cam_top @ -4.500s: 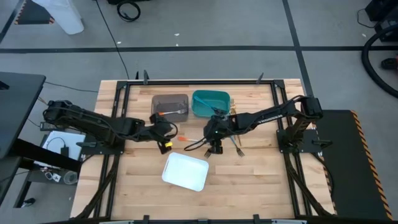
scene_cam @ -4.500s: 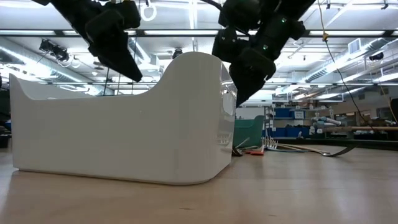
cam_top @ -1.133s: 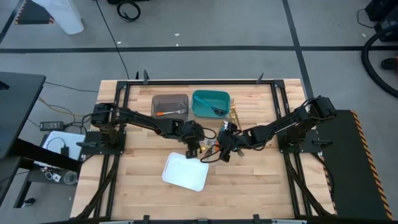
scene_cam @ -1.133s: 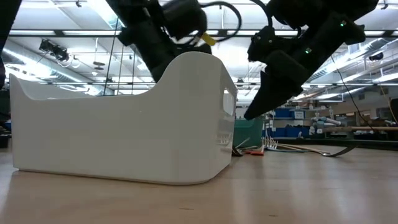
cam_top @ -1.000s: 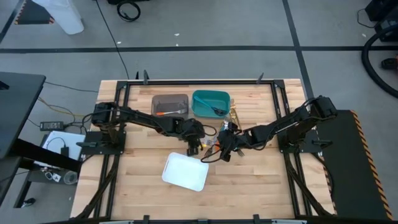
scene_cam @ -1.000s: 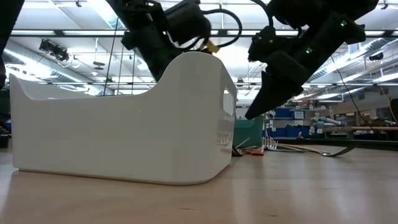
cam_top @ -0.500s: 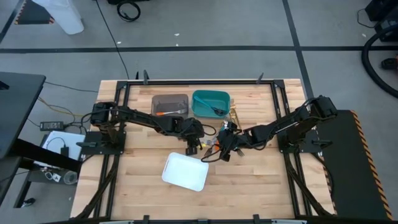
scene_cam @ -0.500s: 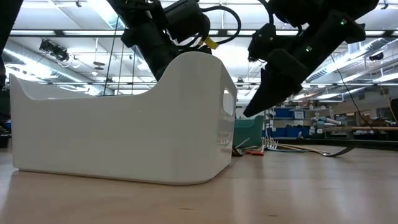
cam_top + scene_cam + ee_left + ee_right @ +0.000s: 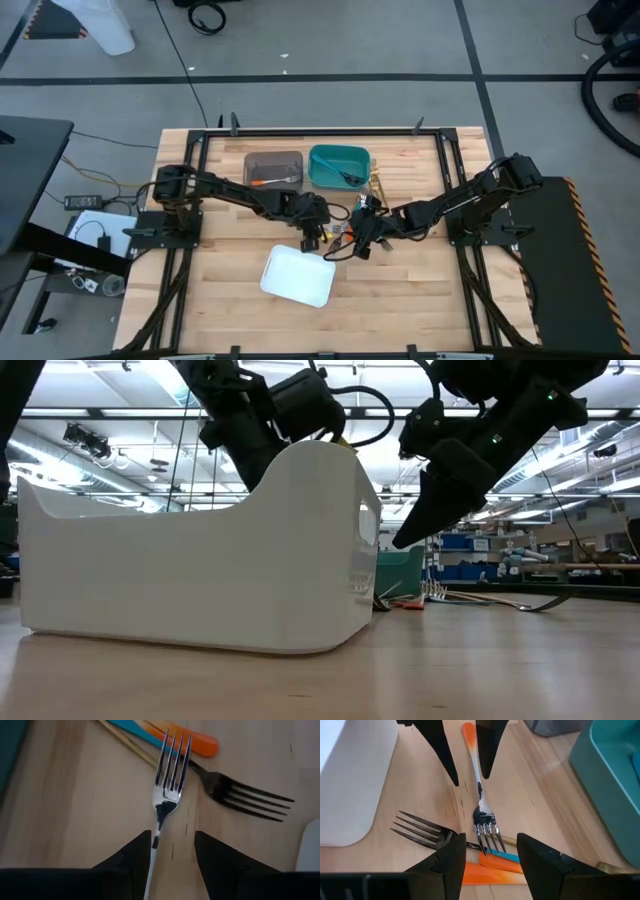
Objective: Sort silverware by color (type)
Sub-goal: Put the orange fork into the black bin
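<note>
- On the left of the table, my left arm reached in toward the middle, and the left gripper (image 9: 314, 237) hung low just over the orange-handled fork (image 9: 165, 800).
- Its fingers (image 9: 131, 857) stood apart, one on each side of the fork's thin neck, not yet touching it. Nothing was held.
- That fork lay flat on the wooden table (image 9: 230, 300), just beyond the white tray (image 9: 297, 276), with its prongs resting over another orange handle (image 9: 192, 742) and a teal handle (image 9: 131, 731).
- A dark fork (image 9: 245, 795) lay just beside it, prongs pointing away.
- Farther back sat the grey bin (image 9: 274, 170) and the teal bin (image 9: 338, 166), each with some silverware already inside.
- On the right, my right gripper (image 9: 362, 240) faced the same fork from the other end, fingers (image 9: 449, 860) wide apart and empty.
- I judged this was the pick-up step for the orange fork. Next, the left fingers needed to drop a little, pinch the neck, and lift it to the bin with the orange pieces.
</note>
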You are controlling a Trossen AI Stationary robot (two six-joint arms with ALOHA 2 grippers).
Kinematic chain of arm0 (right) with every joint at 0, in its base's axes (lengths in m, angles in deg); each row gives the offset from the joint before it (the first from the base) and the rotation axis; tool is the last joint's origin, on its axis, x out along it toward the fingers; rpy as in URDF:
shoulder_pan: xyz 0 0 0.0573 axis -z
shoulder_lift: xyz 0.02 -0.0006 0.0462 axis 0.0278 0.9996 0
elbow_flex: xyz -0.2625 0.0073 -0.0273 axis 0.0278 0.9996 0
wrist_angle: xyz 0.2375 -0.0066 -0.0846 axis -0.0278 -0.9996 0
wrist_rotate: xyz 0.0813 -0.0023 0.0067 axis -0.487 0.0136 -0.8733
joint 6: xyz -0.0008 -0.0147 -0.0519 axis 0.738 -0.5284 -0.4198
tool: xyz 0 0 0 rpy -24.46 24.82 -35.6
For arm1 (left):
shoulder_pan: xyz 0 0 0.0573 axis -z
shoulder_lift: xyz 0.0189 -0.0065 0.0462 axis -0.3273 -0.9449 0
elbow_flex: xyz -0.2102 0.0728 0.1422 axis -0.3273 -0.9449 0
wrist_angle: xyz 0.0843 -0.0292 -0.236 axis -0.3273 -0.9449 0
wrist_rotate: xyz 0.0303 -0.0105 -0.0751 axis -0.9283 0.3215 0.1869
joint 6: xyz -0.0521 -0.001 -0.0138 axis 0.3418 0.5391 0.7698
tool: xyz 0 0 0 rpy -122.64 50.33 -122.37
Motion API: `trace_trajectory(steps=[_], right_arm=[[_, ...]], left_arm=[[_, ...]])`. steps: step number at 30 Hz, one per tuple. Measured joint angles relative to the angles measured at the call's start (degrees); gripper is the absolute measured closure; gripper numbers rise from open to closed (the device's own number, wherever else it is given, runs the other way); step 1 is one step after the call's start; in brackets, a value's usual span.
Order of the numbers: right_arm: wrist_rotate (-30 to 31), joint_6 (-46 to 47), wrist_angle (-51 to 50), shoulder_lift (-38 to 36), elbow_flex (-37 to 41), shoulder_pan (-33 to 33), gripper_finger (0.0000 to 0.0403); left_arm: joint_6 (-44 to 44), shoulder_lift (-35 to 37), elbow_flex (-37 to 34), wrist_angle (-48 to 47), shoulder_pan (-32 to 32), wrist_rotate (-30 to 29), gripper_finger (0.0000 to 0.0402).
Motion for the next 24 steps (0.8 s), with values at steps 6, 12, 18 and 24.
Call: trace_trajectory(steps=[6,12,18,24], right_arm=[[0.0,0.0,-0.4,0.0,0.0,0.0,0.0216],[0.0,0.0,-0.6,0.0,0.0,0.0,0.0216],[0.0,-0.1,-0.7,0.0,0.0,0.0,0.0216],[0.0,-0.2,-0.6,0.0,0.0,0.0,0.0216]], left_arm=[[-0.3,-0.4,0.0,1.8,0.0,0.0,0.0242],[-0.4,0.0,0.0,1.3,-0.3,-0.8,0.0242],[-0.8,1.5,1.6,-3.3,-0.4,-0.7,0.0242],[-2.6,1.6,2.2,-4.2,-0.8,1.4,0.0242]])
